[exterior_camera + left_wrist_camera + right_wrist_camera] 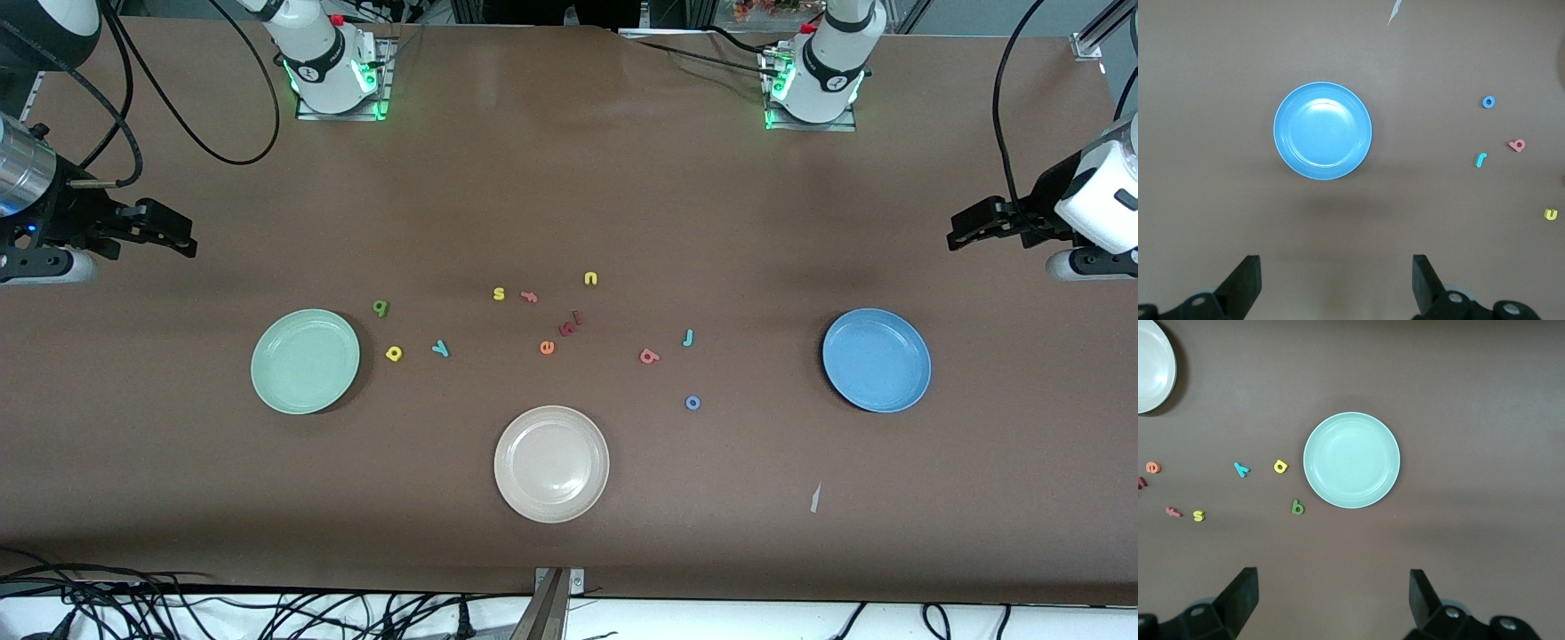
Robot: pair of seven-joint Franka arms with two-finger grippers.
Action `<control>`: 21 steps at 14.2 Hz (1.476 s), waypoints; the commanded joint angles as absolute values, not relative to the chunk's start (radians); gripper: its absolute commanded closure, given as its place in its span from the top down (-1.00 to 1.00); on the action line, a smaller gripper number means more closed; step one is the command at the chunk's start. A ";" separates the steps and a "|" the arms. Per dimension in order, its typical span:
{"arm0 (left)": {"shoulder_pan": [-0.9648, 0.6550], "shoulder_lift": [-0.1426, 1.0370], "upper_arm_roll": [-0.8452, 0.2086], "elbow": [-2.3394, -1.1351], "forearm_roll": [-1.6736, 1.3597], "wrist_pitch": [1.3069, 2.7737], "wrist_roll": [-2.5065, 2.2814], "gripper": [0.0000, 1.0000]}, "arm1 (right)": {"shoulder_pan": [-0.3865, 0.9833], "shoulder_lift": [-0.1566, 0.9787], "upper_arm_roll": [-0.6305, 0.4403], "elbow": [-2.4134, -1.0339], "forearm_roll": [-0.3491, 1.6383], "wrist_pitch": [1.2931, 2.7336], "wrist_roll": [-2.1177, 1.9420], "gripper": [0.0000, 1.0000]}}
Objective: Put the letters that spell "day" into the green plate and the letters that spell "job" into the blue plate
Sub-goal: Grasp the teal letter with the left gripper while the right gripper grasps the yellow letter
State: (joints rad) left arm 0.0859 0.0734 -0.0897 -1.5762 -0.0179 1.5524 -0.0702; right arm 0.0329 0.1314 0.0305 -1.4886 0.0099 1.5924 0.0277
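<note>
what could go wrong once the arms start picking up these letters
The letters are tiny, so the wide-open fingers might pinch poorly and drop one. The yellow a could be confused with the yellow s or u. The salmon b lies close to the teal j, so a grab could knock its neighbour.

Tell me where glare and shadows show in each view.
Front view: soft glare on the beige plate and on the table between the arm bases. Left wrist view: bright sheen inside the blue plate, a faint shadow on the table beside it. Right wrist view: the green plate evenly lit, hardly any glare.
</note>
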 commanded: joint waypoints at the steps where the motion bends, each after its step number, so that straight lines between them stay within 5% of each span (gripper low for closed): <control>1: 0.097 0.066 -0.091 -1.578 -0.028 1.557 -0.044 1.00 | 0.028 0.115 0.038 -1.488 0.005 1.578 0.025 1.00; 8: 0.190 0.239 -0.100 -1.551 -0.124 1.612 -0.043 1.00 | 0.044 0.120 0.040 -1.489 0.000 1.589 0.040 0.99; 15: -0.046 0.501 -0.124 -1.588 -0.124 1.967 -0.095 1.00 | 0.104 0.187 0.038 -1.502 0.005 1.660 0.046 0.99; 18: -0.152 0.520 -0.124 -1.750 -0.123 2.242 -0.100 1.00 | 0.133 0.248 0.038 -1.499 0.005 1.678 0.046 0.99; 21: -0.245 0.561 -0.121 -1.802 -0.112 2.365 -0.147 1.00 | 0.162 0.316 0.038 -1.537 0.014 1.812 0.046 0.99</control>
State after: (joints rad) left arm -0.1918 0.5664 -0.1355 -1.7615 -0.1141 2.3047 -0.1173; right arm 0.1415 0.2800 0.0387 -1.5078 0.0105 1.7244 0.0365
